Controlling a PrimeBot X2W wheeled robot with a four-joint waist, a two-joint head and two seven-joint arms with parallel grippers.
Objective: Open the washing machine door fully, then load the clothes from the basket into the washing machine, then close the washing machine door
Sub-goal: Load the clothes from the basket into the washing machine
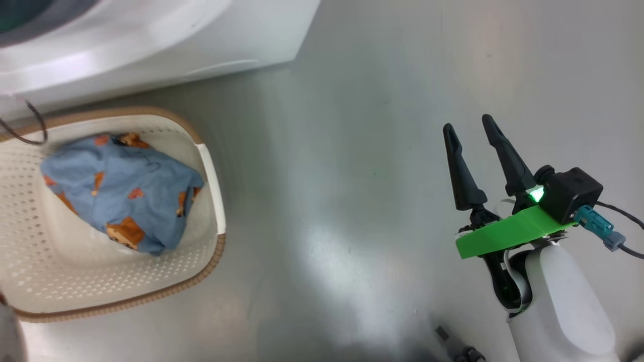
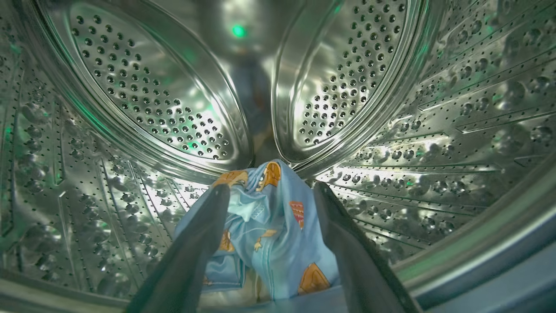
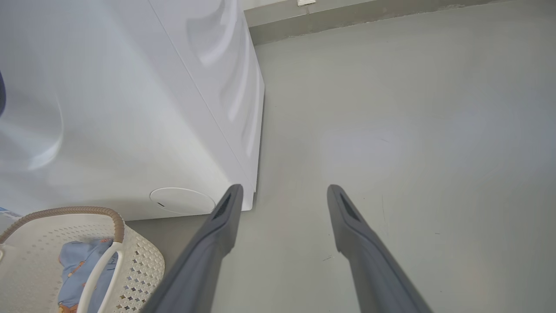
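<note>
Dark fingers of the left gripper (image 2: 271,188) stand spread deep inside the steel drum (image 2: 152,100) of the washing machine (image 1: 151,40), with a light-blue printed piece of the clothes (image 2: 278,234) bunched between them at 6 o'clock in the left wrist view. Whether the fabric is caught on the fingers or lies free on the drum wall is hard to tell from this angle.

The step in hand looks like the drop-off. It would go best with the piece let fall well past the drum's lip. The arm should then draw straight back with fingers apart, so that no fold trails out over the opening.

The head view supplies what the camera inside the drum cannot. The basket (image 1: 60,266) sits at 9 o'clock on the grey floor (image 1: 352,151), just before the machine at 11 o'clock. A second blue piece (image 1: 121,191) lies heaped in it, so loading is not finished. At 4 o'clock the right gripper (image 1: 468,123) hangs over bare floor, fingers apart and holding nothing.

The right wrist view adds the machine's white flank and a round flap (image 3: 182,201) at 8 o'clock, with the basket's corner at 7 o'clock.
</note>
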